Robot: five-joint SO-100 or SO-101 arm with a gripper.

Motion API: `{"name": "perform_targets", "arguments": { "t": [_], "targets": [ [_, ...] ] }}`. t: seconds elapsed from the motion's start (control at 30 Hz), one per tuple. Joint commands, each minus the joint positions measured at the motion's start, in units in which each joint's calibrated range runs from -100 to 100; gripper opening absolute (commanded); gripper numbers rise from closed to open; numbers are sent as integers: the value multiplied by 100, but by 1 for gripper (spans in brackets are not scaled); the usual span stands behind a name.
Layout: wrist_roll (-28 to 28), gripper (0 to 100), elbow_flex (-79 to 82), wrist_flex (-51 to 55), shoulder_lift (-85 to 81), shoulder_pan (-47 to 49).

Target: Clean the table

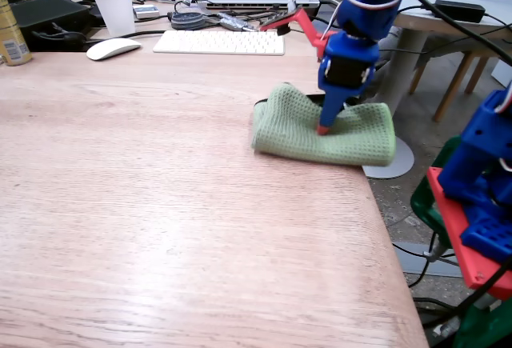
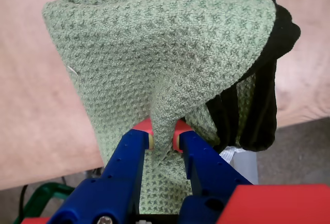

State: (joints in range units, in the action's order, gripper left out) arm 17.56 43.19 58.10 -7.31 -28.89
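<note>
- The table (image 1: 160, 204) fills most of the fixed view: big desk, pale pinkish-beige wood grain, straight right edge.
- A green waffle cloth (image 1: 320, 128) lies crumpled by that edge.
- The gripper (image 2: 163, 137) is pinched tight on a raised fold of the cloth.

Fixed view: blue arm's gripper (image 1: 324, 128) tip down on a folded green cloth (image 1: 352, 136) at the right edge of the tabletop (image 1: 160, 204). White keyboard (image 1: 218, 42), mouse (image 1: 113, 48) and paper cup (image 1: 114, 8) sit along the far side.
</note>
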Motion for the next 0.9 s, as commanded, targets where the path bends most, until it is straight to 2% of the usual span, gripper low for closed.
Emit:
{"name": "perform_targets", "arguments": {
  "t": [0.0,0.17,0.3,0.37,0.5,0.7,0.8,0.87],
  "targets": [
    [303,0,-1776,-30,1314,-1680],
    [742,0,-4560,-21,3183,-2966],
    [747,0,-6504,-5,4427,-3084],
    [703,0,-6627,135,4290,-3338],
    [664,0,-6617,2245,1837,-2932],
    [-234,0,-6410,2647,-624,1264],
    [-596,0,-5513,2631,-1148,3752],
    [-840,0,-4730,2524,-1208,4835]
  ]
}}
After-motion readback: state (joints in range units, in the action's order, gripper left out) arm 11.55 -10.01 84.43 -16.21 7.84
